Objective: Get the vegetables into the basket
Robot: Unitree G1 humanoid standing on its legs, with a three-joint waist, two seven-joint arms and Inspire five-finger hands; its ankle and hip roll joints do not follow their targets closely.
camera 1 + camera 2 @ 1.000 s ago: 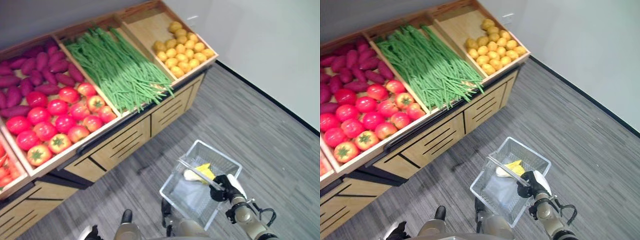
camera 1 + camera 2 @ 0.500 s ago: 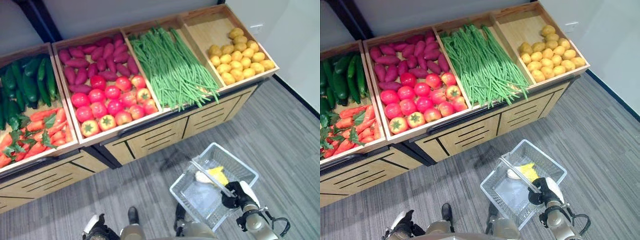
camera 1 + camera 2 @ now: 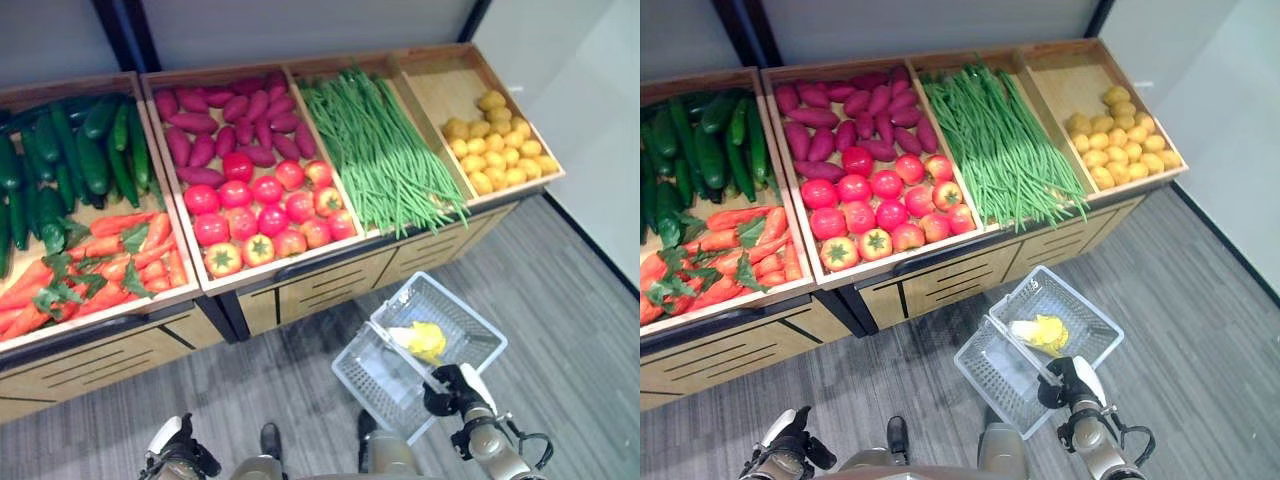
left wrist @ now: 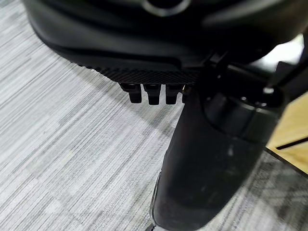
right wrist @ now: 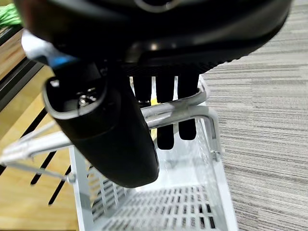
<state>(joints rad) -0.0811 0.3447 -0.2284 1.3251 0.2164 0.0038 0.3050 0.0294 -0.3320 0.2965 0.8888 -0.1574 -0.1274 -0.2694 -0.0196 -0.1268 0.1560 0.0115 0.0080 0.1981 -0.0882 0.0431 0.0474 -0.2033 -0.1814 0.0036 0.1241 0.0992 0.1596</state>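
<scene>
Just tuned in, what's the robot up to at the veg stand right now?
The robot stands before the produce stand, its right hand curled round the handle of the white basket. The basket already holds a yellow vegetable. The left hand hangs low by the floor with nothing in it. The tomatoes, green beans and carrots lie in their bins.

this looks like a shop's produce section: a long wooden display stand [image 3: 300, 285] of sloped bins runs from 9 to 2 o'clock, heaped with cucumbers [image 3: 70, 160], carrots [image 3: 100, 265], tomatoes [image 3: 265, 210], sweet potatoes [image 3: 225, 120], green beans [image 3: 385, 150] and potatoes [image 3: 500, 145]. a plastic shopping basket [image 3: 395, 385] hangs at 5 o'clock over grey carpet [image 3: 580, 300].
</scene>
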